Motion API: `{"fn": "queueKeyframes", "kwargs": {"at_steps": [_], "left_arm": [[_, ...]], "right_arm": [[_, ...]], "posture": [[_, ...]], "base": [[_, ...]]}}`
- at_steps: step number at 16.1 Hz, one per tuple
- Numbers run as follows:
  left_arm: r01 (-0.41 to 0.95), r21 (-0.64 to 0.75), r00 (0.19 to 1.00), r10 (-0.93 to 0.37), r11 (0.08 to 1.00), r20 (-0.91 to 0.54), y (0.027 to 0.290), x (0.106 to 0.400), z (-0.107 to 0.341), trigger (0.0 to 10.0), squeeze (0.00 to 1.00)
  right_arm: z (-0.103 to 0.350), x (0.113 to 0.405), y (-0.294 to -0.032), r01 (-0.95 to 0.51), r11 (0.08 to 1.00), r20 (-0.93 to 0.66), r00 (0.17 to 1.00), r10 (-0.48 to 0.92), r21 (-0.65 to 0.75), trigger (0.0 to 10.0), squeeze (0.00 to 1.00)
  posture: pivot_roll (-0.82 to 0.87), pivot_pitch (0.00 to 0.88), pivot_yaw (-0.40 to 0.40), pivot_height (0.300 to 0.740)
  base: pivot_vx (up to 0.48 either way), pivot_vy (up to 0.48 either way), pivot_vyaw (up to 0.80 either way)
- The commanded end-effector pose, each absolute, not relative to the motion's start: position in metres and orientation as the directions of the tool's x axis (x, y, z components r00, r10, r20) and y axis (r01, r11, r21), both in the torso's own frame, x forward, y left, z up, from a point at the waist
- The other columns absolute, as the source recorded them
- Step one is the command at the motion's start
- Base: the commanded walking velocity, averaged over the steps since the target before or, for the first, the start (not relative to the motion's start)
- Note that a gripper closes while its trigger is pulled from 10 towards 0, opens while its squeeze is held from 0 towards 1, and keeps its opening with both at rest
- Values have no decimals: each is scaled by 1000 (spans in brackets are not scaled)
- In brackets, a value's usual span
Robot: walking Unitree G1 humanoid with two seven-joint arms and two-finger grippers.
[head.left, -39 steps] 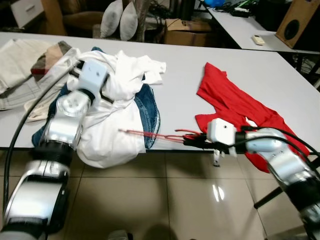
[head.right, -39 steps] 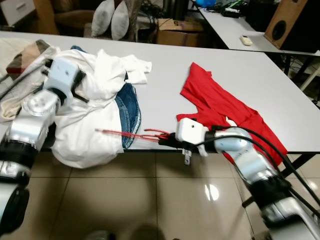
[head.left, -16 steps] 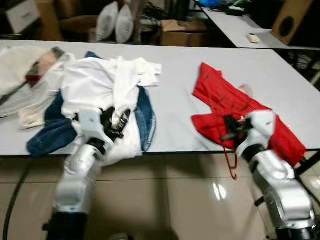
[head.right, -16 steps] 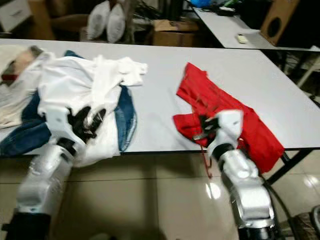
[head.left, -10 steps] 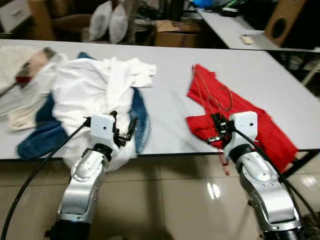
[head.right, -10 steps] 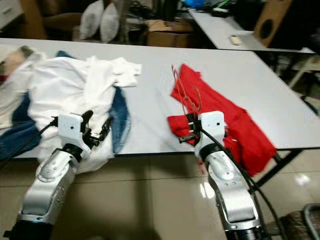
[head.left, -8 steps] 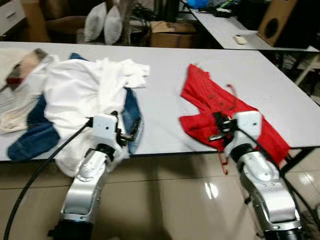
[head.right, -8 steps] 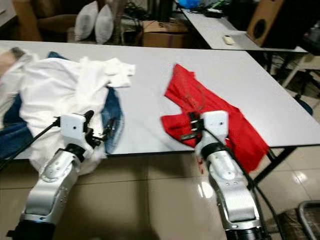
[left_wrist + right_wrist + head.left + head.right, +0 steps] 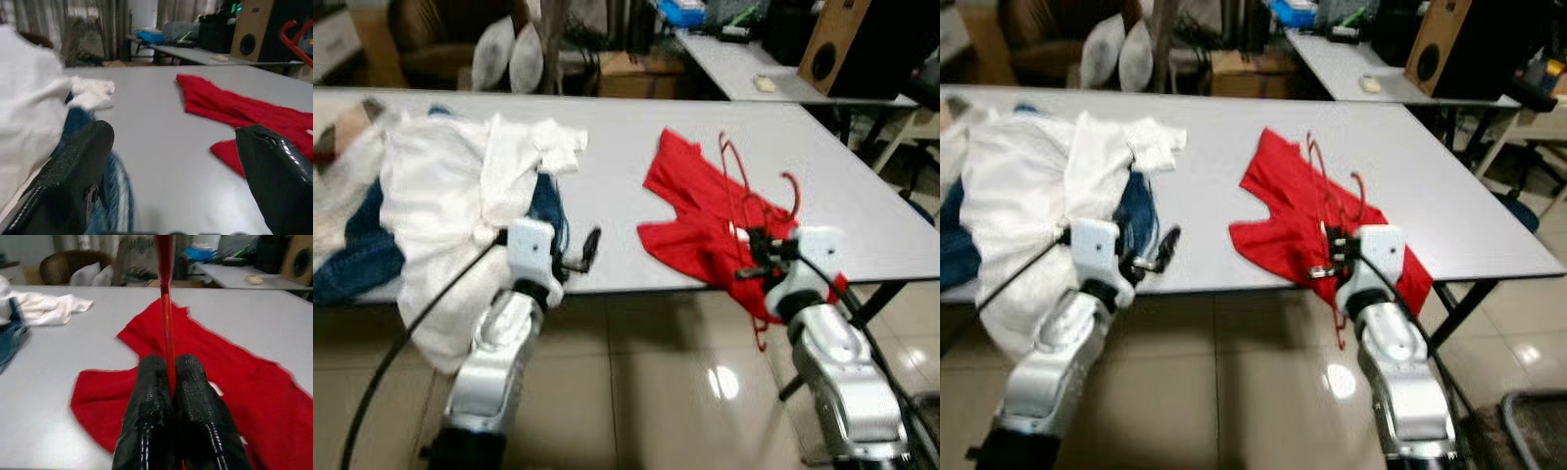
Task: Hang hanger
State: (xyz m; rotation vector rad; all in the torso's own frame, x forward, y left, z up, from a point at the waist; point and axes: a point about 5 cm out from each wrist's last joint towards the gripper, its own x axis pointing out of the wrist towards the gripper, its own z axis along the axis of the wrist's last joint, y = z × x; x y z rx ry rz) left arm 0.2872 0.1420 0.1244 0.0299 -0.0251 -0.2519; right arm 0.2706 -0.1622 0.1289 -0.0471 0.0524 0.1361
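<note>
A thin red wire hanger (image 9: 736,174) stands nearly upright over a crumpled red garment (image 9: 690,211) on the grey table (image 9: 617,147). My right gripper (image 9: 752,258) is shut on the hanger's lower part at the table's front edge. In the right wrist view the fingers (image 9: 151,396) pinch the red rod (image 9: 166,308), with the red garment (image 9: 254,382) behind it. My left gripper (image 9: 579,253) hovers open at the front edge, to the right of the white clothes, holding nothing. Its two fingers (image 9: 73,166) are spread wide in the left wrist view.
A heap of white clothes (image 9: 450,186) over blue jeans (image 9: 352,259) covers the table's left part and hangs over the front edge. A second table (image 9: 754,78) and a speaker (image 9: 847,44) stand at the back right. Tiled floor (image 9: 656,392) lies below.
My right gripper has swung the hanger from lying level, pointing left, to standing upright over the red garment. My left gripper came off the white clothes. The camera has turned right.
</note>
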Motion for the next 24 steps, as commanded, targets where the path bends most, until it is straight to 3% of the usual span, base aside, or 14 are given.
{"fn": "queueKeyframes", "kwargs": {"at_steps": [1,3,5,6,10,12,15,18,20,22,24], "left_arm": [[247,40,968,-248,968,24,142,289,126,10000,510],[241,40,970,-242,970,20,142,289,125,10000,506],[244,33,969,-245,969,17,141,289,125,10000,498],[274,25,962,-274,962,13,137,289,124,10000,329],[269,-4,963,-269,963,17,136,289,124,10000,216],[262,5,965,-262,965,15,138,287,123,10000,192],[260,20,965,-261,965,20,140,286,125,10000,180],[251,-6,967,-250,968,44,143,287,126,10000,133],[251,27,966,-252,968,56,141,288,129,10000,94],[257,24,962,-258,966,85,140,285,132,10000,102],[264,25,961,-266,964,80,140,284,131,10000,110]], "right_arm": [[130,272,-163,-133,991,-76,988,133,8,10000,0],[128,271,-166,-103,989,-88,990,113,106,10000,0],[131,270,-169,-91,993,-75,993,96,72,10000,0],[133,268,-169,-102,994,-70,992,105,35,10000,0],[131,268,-163,-181,983,-92,980,178,-24,10000,0],[134,269,-165,-156,987,-72,985,159,45,10000,0],[135,272,-172,-116,993,-62,991,118,28,10000,0],[129,270,-175,-111,993,-110,988,108,-29,10000,0],[126,270,-182,-97,975,-112,991,75,-200,10000,0],[131,272,-185,-71,987,-72,995,61,-145,10000,0],[132,274,-185,-56,998,-67,996,56,7,10000,0]], "posture": [[-17,0,-71,740],[-21,0,-72,740],[-32,0,-66,740],[-43,0,-58,740],[-38,7,-60,740],[-28,5,-64,740],[-22,7,-72,740],[-46,8,-69,740],[-41,11,-76,740],[-33,12,-84,740],[-22,13,-92,740]], "base": [[0,-247,0],[0,0,0],[0,0,0],[0,0,0],[0,0,-141],[0,0,-800],[0,0,-800],[0,0,-800],[0,0,-734],[0,0,-769],[0,0,-588]]}}
